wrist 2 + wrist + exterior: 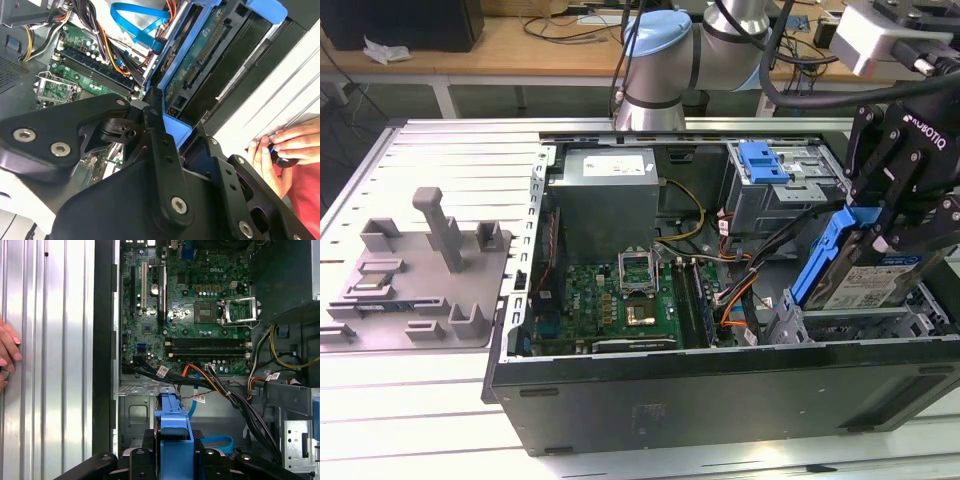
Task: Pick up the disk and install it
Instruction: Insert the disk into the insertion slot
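- The tool is clenched on the disk at the exterior view's right edge, about midway up the frame; its black fingers pinch the blue carrier rail from both sides
- The disk is tilted, with its labelled silver face toward the camera; its lower end is at the drive cage in the lower right corner of the open computer case; I cannot tell whether disk and cage touch
- In the first wrist view the end of the disk sits in the tool, with the motherboard beyond it
- In the second wrist view the disk shows its green circuit side and connector edge
- A person's hand rests on the ribbed counter just beside the case; the first wrist view shows its fingertips
- A bare blue bracket sits in the case at the upper right of the exterior view, apart from the disk
- A grey fixture tray lies on the counter at the exterior view's left, well apart from the tool
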Robot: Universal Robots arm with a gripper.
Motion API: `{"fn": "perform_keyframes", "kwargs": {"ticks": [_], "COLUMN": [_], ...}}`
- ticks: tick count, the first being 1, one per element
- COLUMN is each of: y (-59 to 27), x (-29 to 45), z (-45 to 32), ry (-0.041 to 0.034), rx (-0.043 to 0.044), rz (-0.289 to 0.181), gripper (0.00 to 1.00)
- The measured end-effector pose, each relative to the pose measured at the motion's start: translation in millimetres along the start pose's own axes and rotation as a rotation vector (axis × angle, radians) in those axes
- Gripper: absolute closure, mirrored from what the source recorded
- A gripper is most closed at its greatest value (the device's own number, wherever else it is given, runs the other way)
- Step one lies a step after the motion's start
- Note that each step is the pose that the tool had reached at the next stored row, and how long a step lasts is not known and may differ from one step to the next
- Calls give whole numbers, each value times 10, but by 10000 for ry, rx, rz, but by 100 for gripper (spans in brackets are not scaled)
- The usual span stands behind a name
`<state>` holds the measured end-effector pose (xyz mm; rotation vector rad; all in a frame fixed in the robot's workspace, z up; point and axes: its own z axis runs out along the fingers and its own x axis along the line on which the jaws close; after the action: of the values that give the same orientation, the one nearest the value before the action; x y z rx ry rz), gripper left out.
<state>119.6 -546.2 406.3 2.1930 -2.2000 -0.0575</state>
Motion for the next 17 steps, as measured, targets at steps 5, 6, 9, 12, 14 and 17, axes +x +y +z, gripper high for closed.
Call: {"fn": "perform_keyframes", "kwargs": {"ticks": [5, 6, 9, 12, 14, 17], "y": [-1, -2, -2, -2, -2, -2], "x": [0, 0, 1, 0, 0, 0], "z": [27, 31, 38, 40, 40, 41], "ry": [0, 0, 2, -1, 0, 0], "rx": [0, 0, 0, 0, 0, 0], "rz": [0, 0, 1, 0, 0, 0], "gripper": [63, 63, 63, 63, 62, 56]}}
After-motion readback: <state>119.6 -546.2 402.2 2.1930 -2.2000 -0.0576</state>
